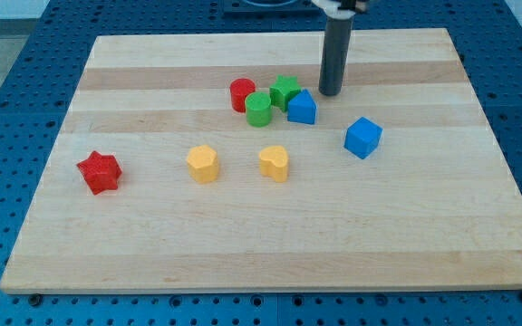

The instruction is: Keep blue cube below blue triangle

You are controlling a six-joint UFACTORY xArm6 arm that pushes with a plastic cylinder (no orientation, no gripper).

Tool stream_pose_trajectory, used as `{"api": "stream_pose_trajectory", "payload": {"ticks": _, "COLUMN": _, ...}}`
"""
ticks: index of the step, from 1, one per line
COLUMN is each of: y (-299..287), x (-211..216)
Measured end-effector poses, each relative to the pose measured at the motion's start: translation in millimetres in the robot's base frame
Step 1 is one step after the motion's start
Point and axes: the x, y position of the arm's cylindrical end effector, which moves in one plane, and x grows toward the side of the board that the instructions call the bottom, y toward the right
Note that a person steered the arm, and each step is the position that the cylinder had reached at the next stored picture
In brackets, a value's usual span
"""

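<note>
The blue cube (363, 138) lies on the wooden board right of centre. The blue triangle (303, 108) lies up and to the left of it, touching a green star (285, 91). The cube is lower in the view than the triangle, with a clear gap between them. My tip (330, 93) rests on the board just up and to the right of the blue triangle, close to it but apart. It is well above and left of the blue cube.
A red cylinder (242, 94) and a green cylinder (258, 110) cluster left of the blue triangle. Two yellow blocks (203, 164) (275, 163) lie lower near the centre. A red star (99, 172) lies at the left. The board (478, 235) sits on a blue perforated table.
</note>
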Motion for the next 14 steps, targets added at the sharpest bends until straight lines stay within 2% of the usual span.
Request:
{"api": "stream_pose_trajectory", "payload": {"ticks": 1, "y": -21, "x": -10}}
{"api": "stream_pose_trajectory", "payload": {"ticks": 2, "y": -51, "x": 5}}
{"api": "stream_pose_trajectory", "payload": {"ticks": 3, "y": -60, "x": 12}}
{"api": "stream_pose_trajectory", "payload": {"ticks": 4, "y": -56, "x": 1}}
{"api": "stream_pose_trajectory", "payload": {"ticks": 5, "y": 2, "x": -20}}
{"api": "stream_pose_trajectory", "payload": {"ticks": 6, "y": 85, "x": -2}}
{"api": "stream_pose_trajectory", "payload": {"ticks": 7, "y": 135, "x": 39}}
{"api": "stream_pose_trajectory", "payload": {"ticks": 8, "y": 126, "x": 76}}
{"api": "stream_pose_trajectory", "payload": {"ticks": 9, "y": 92, "x": 90}}
{"api": "stream_pose_trajectory", "payload": {"ticks": 12, "y": 76, "x": 125}}
{"api": "stream_pose_trajectory", "payload": {"ticks": 14, "y": -14, "x": 125}}
